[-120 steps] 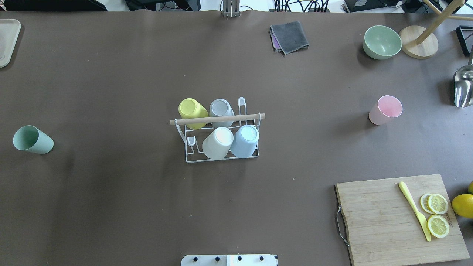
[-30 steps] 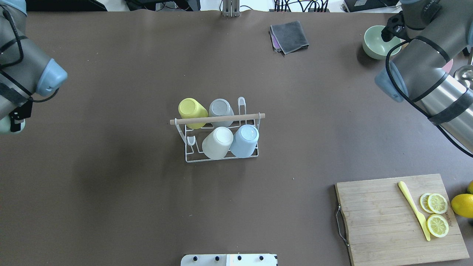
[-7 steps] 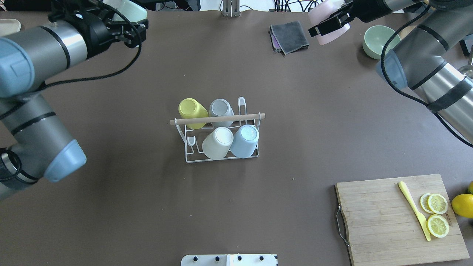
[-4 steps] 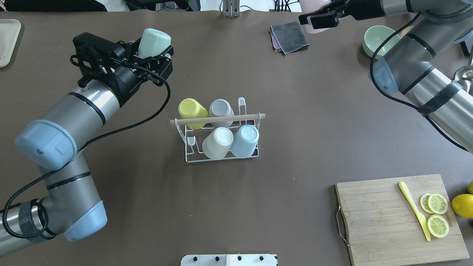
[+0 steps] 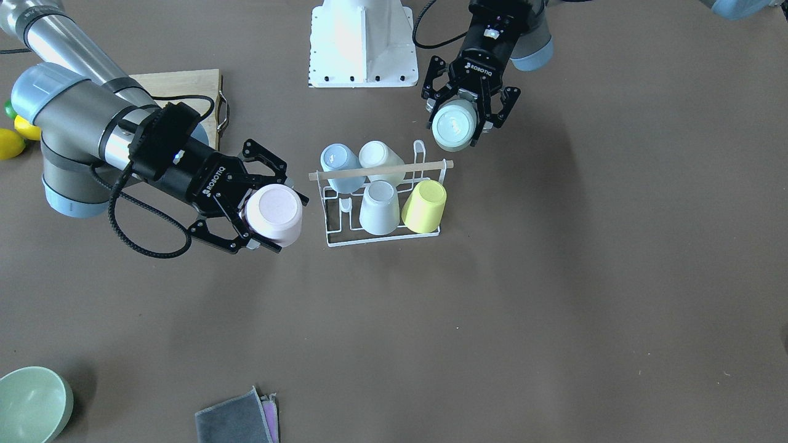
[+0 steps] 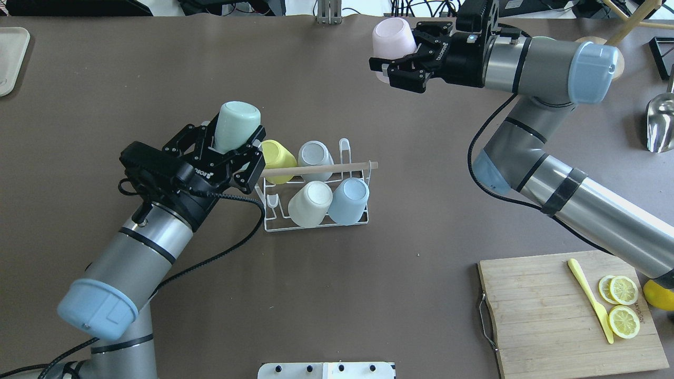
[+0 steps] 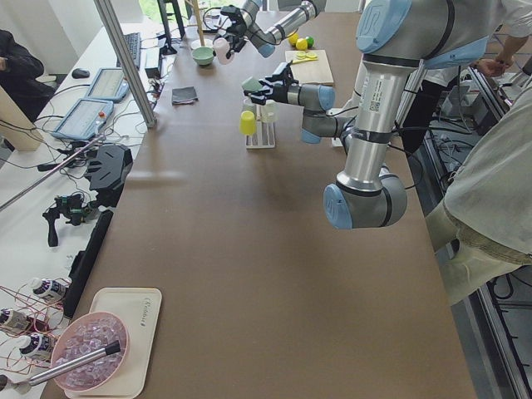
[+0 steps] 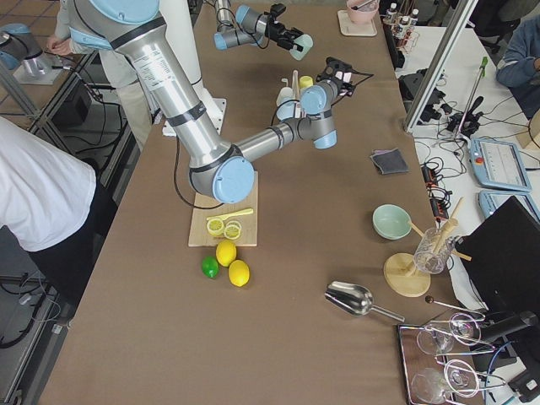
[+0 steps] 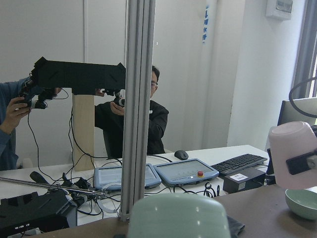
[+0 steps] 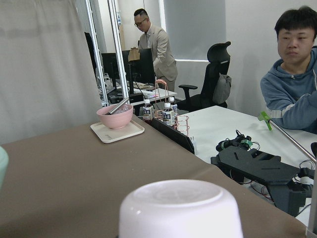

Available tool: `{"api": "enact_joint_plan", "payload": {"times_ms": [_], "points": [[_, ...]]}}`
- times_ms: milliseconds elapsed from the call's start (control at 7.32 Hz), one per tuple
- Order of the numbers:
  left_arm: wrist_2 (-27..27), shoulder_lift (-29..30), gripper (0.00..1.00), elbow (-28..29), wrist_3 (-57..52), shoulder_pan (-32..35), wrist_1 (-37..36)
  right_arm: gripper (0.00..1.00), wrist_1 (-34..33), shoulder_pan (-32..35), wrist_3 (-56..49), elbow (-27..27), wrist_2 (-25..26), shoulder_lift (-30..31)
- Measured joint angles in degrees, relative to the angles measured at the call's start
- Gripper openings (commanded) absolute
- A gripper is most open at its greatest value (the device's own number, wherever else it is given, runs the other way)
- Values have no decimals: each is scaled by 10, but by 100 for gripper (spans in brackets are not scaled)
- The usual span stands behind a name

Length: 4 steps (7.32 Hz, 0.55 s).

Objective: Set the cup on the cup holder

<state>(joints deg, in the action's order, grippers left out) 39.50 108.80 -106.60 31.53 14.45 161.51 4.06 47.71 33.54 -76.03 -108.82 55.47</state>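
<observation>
The white wire cup holder [image 6: 321, 169] with a wooden rod stands mid-table and carries yellow, grey, white and blue cups upside down. It also shows in the front view [image 5: 381, 170]. My left gripper [image 6: 234, 145] is shut on a mint green cup [image 6: 237, 123], bottom up, just left of the holder's yellow cup. My right gripper [image 6: 403, 52] is shut on a pink cup [image 6: 394, 37], bottom up, above the far table, right of the holder. In the front view the mint cup [image 5: 452, 129] and the pink cup [image 5: 271, 206] flank the holder. Two prongs are bare.
A wooden cutting board [image 6: 542, 316] with lemon slices and a yellow knife lies at the near right. A metal scoop [image 6: 661, 123] lies at the right edge. A green bowl [image 5: 31, 403] and a grey cloth [image 5: 237, 418] sit on the far side.
My left gripper has carried the mint cup rightward, to the holder's left end. My right gripper has carried the pink cup leftward, closer to the holder.
</observation>
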Motion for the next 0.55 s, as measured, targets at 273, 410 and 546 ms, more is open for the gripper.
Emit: {"api": "enact_joint_plan", "payload": {"times_ms": [273,410,546], "points": [[-54,-13,0,2,-44,-46,44,0,55,-10,52,18,4,-14],[-63,-15,0,7,-58,-55,61,0,96,-9,69,39,-6,-22],[-67,-14,0,18,-64,-57,68,0,149,-4,77,65,-28,-31]]}}
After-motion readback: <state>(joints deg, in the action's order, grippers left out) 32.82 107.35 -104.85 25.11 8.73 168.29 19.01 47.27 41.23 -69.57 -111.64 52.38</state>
